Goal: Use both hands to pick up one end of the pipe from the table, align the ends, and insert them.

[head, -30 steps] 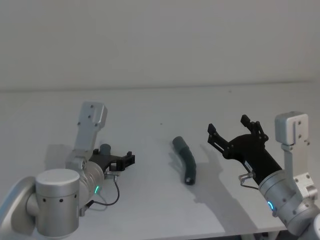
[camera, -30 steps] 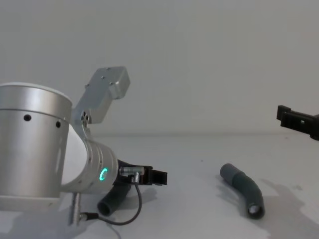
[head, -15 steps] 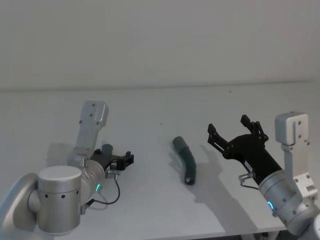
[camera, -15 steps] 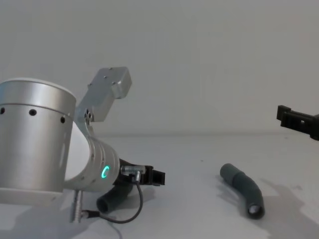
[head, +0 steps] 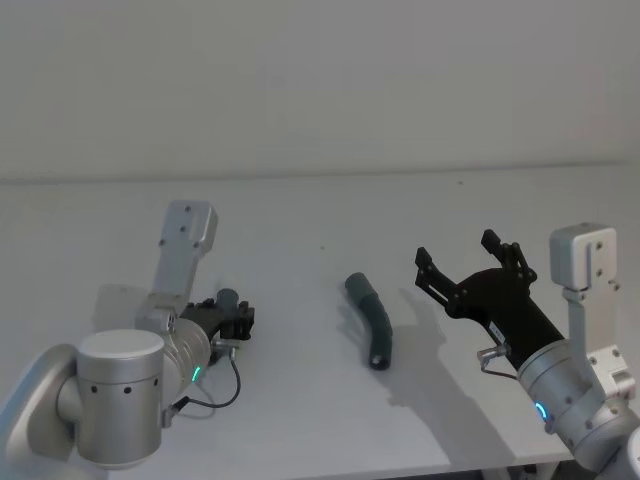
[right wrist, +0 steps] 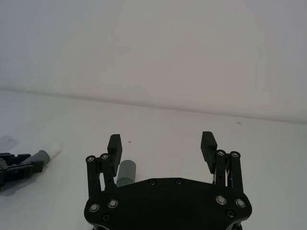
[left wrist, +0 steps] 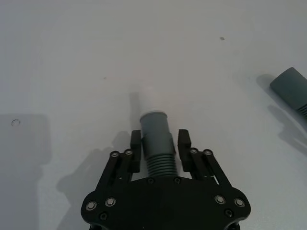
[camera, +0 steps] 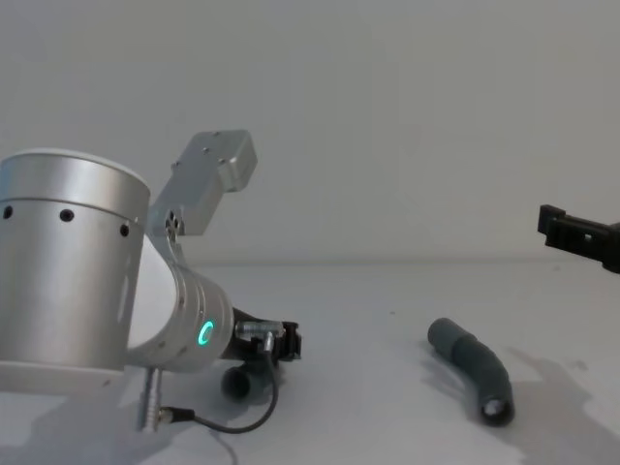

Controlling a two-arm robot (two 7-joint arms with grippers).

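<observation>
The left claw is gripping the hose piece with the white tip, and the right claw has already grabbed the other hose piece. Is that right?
Not quite. The right wrist view shows the right gripper open and holding nothing. The second hose piece lies loose on the table. The rest is right: the left gripper is gripping the white-tipped hose piece.

No text, label or number is legible anywhere.

light: bright, even, diffuse, from above | shadows: soft-edged, pale grey on table [head: 300, 220] | contrast: low
</observation>
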